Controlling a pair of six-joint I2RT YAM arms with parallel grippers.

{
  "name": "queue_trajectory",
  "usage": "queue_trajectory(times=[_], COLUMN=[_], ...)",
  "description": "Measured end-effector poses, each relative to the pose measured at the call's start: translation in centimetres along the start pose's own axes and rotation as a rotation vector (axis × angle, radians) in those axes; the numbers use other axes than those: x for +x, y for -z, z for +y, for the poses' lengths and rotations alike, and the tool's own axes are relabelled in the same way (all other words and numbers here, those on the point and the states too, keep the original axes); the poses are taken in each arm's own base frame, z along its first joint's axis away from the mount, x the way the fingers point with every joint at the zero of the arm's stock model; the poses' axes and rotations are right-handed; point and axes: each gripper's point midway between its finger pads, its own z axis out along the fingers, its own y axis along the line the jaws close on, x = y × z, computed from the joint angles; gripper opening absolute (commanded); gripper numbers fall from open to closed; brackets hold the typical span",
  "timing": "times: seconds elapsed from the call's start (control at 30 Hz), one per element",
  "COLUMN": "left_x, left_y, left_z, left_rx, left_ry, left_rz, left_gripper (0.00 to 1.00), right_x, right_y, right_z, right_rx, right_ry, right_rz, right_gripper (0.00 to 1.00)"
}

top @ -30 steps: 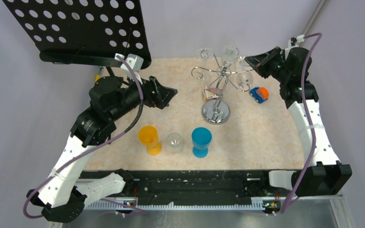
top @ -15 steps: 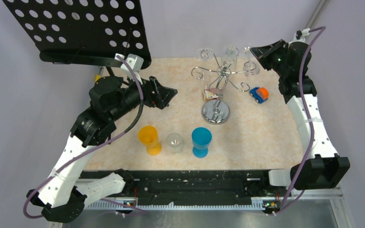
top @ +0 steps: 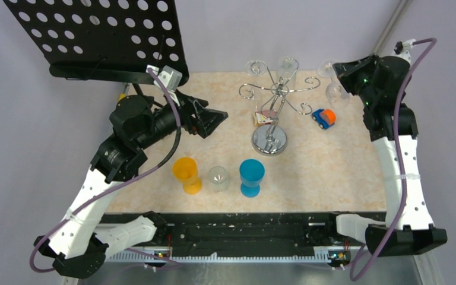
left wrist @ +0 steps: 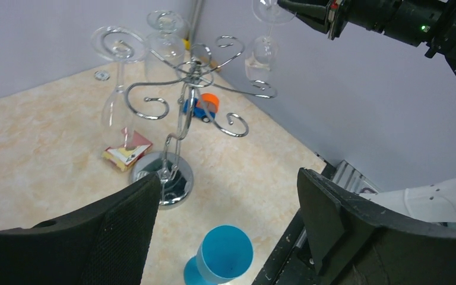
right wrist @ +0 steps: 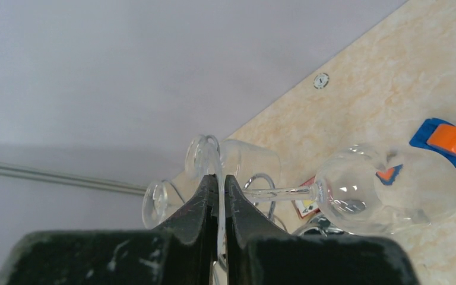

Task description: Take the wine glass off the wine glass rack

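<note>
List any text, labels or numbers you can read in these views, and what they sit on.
No text can be read.
Small red-and-yellow packet beside the wine glass rack: printed, but too blurred to read.
Blue and orange toy car: no lettering visible.

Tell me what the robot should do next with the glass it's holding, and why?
Probably lower it onto the table. The right gripper is shut on the wine glass by its foot, and it hangs in the air, seemingly clear of the wine glass rack.
</note>
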Motion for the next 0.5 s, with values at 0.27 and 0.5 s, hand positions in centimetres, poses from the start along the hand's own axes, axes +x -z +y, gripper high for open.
queue_trajectory(times=[0.27, 0.5], left_x=[0.0, 2.6], left_y=[-2.5, -5.9], left_z=[-3.6, -8.0], left_rx=[0.211, 0.412], left_ry=[-0.025, -0.066], left_rz=[-0.019, 0.005], left_gripper=[0.88, 0.86], right_x=[1.0, 3.5], right_y=[7.0, 13.2], right_z=[1.3, 2.4], right_rx=[-0.044, -0.140], right_ry=[-0.018, -0.082], right_rz=[0.093, 0.208], right_gripper=[0.00, 0.00])
